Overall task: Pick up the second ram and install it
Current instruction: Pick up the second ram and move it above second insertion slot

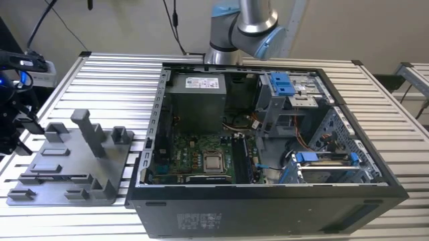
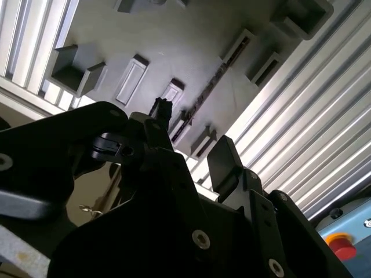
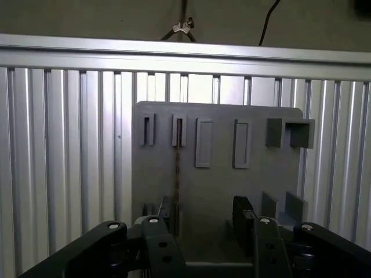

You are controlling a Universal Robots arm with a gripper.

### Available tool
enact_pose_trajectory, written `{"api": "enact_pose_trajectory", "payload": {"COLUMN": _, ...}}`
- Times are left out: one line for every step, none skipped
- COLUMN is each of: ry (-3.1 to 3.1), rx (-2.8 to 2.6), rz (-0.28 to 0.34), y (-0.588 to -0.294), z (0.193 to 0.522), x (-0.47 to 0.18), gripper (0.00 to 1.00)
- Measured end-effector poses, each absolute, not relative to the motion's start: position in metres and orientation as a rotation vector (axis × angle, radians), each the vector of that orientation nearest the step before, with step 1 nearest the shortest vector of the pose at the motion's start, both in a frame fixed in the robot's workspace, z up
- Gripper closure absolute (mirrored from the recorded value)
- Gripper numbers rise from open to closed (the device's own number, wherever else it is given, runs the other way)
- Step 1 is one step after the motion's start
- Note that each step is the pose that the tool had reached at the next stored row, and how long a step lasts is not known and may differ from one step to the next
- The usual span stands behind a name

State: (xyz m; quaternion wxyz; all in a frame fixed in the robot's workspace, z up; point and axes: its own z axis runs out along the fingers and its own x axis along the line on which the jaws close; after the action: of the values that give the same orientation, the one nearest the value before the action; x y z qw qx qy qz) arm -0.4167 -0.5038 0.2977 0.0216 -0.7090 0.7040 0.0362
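Claw (image 3: 204, 208) is open, fingers apart with nothing between them, hanging well above the tabletop by the edge of the grey tray (image 3: 220, 179) on the slatted tabletop (image 1: 107, 85), at the exterior view's left of the open computer case (image 1: 268, 206). Second ram (image 3: 177, 174) stands on edge in its tray slot, untouched. In both wrist views the stick looks lined up with one finger, not the gap. Risk: a straight descent could land that finger on the ram's top edge, bending it or jamming it. An off-centre pinch could let it tilt.

Silver-grey tubular arm (image 1: 249, 15) with pale blue joint caps; matte black fingers (image 3: 242, 220), small silver screw heads.
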Motion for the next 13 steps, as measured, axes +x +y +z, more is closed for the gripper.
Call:
{"api": "enact_pose_trajectory", "payload": {"ry": 2.183, "rx": -2.198, "rz": 0.114, "y": -0.504, "z": 0.297, "x": -0.417, "gripper": 0.46}}
{"api": "enact_pose_trajectory", "payload": {"ry": 2.184, "rx": -2.199, "rz": 0.116, "y": -0.504, "z": 0.297, "x": -0.417, "gripper": 0.46}}
{"api": "enact_pose_trajectory", "payload": {"ry": 2.184, "rx": -2.199, "rz": 0.116, "y": -0.504, "z": 0.297, "x": -0.417, "gripper": 0.46}}
{"api": "enact_pose_trajectory", "payload": {"ry": 2.184, "rx": -2.199, "rz": 0.116, "y": -0.504, "z": 0.297, "x": -0.417, "gripper": 0.46}}
{"api": "enact_pose_trajectory", "payload": {"ry": 2.184, "rx": -2.199, "rz": 0.116, "y": -0.504, "z": 0.296, "x": -0.417, "gripper": 0.46}}
{"api": "enact_pose_trajectory", "payload": {"ry": 2.186, "rx": -2.2, "rz": 0.115, "y": -0.504, "z": 0.296, "x": -0.417, "gripper": 0.46}}
{"api": "enact_pose_trajectory", "payload": {"ry": 2.186, "rx": -2.201, "rz": 0.115, "y": -0.504, "z": 0.294, "x": -0.417, "gripper": 0.46}}
{"api": "enact_pose_trajectory", "payload": {"ry": 2.187, "rx": -2.202, "rz": 0.116, "y": -0.504, "z": 0.293, "x": -0.417, "gripper": 0.46}}
{"api": "enact_pose_trajectory", "payload": {"ry": 2.188, "rx": -2.202, "rz": 0.117, "y": -0.504, "z": 0.291, "x": -0.417, "gripper": 0.46}}
{"api": "enact_pose_trajectory", "payload": {"ry": 2.188, "rx": -2.202, "rz": 0.118, "y": -0.504, "z": 0.289, "x": -0.417, "gripper": 0.46}}
{"api": "enact_pose_trajectory", "payload": {"ry": 2.189, "rx": -2.203, "rz": 0.119, "y": -0.504, "z": 0.287, "x": -0.417, "gripper": 0.46}}
{"api": "enact_pose_trajectory", "payload": {"ry": 2.189, "rx": -2.204, "rz": 0.121, "y": -0.504, "z": 0.286, "x": -0.417, "gripper": 0.46}}
{"api": "enact_pose_trajectory", "payload": {"ry": 2.19, "rx": -2.204, "rz": 0.123, "y": -0.504, "z": 0.284, "x": -0.417, "gripper": 0.46}}
